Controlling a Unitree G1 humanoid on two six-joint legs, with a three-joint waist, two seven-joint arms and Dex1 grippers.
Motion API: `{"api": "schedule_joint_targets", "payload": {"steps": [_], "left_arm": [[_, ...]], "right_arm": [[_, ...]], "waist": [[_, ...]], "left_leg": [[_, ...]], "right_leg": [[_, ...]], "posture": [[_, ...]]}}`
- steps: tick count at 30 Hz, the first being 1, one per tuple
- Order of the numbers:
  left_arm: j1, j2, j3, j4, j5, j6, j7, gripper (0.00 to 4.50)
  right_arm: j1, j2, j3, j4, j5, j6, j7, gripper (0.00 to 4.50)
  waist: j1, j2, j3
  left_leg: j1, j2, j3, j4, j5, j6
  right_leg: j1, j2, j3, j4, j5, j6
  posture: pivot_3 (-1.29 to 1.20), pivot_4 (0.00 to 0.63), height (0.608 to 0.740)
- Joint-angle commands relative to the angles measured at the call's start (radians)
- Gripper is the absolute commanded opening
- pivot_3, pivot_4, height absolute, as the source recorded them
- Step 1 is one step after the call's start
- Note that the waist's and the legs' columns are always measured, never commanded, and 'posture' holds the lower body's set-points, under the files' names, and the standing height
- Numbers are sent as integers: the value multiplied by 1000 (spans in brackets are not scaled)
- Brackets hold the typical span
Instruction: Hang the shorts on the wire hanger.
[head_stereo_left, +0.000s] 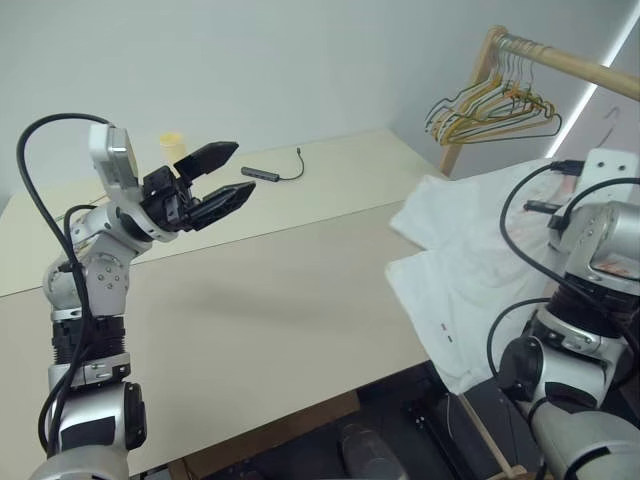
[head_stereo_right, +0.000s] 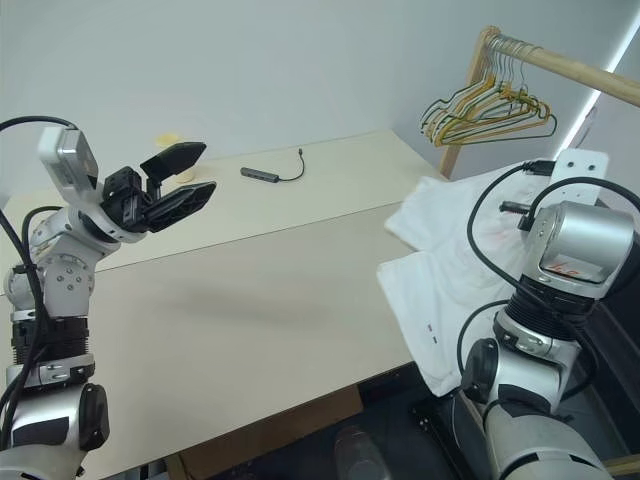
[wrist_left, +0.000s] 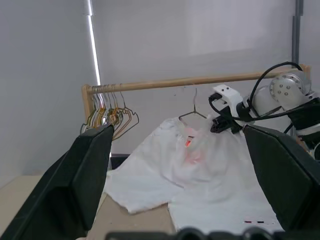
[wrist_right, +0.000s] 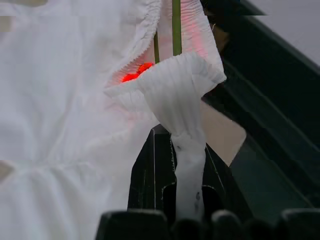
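1. The right gripper (wrist_right: 176, 165) has its fingers pinching the gathered waistband of the shorts (head_stereo_left: 470, 270).
2. The shorts drape limply off the desk (head_stereo_left: 250, 330) edge: soft, light, best held by the waistband.
3. The wire hanger (wrist_left: 192, 111) is inside their waistband, off the rail (wrist_left: 200, 80).
4. The left gripper (head_stereo_left: 228, 178) hovers, fingers spread, empty.

— From my station the right hand (wrist_right: 175, 165) is masked by its own wrist in the head views. Can you see the wire hanger (wrist_left: 192, 111)?

— Barely; the shorts (wrist_left: 200, 175) cover everything below its hook, and their lower edge runs off the frame.

— That small dark thing (head_stereo_left: 262, 174) on the worktop (head_stereo_left: 250, 310) is a USB hub.
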Motion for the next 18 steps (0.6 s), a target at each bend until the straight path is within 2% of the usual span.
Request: {"api": "schedule_joint_targets", "payload": {"steps": [1,8,18], "left_arm": [[-6,-9,22,-56,-37,15,31,4473],[16,-40,22,-133,-68,50,109,4473],[55,-76,40,-197,-130,60,156,4473]], "right_arm": [[-52,38,-31,-22,-38,-145,-96,0],[-164,54,-108,206,-15,-363,-221,0],[-306,-66,-161,604,46,-635,-350,0]], "waist": [[-6,0,0],[-30,0,0],[-33,0,0]], "left_leg": [[0,0,0,0,0,0],[3,-1,3,0,0,0],[14,-2,5,-3,0,1]], "right_leg": [[0,0,0,0,0,0],[2,-1,5,-1,2,3],[14,0,7,-7,1,4]], "posture": [[-352,0,740],[-331,0,740],[-314,0,740]]}}
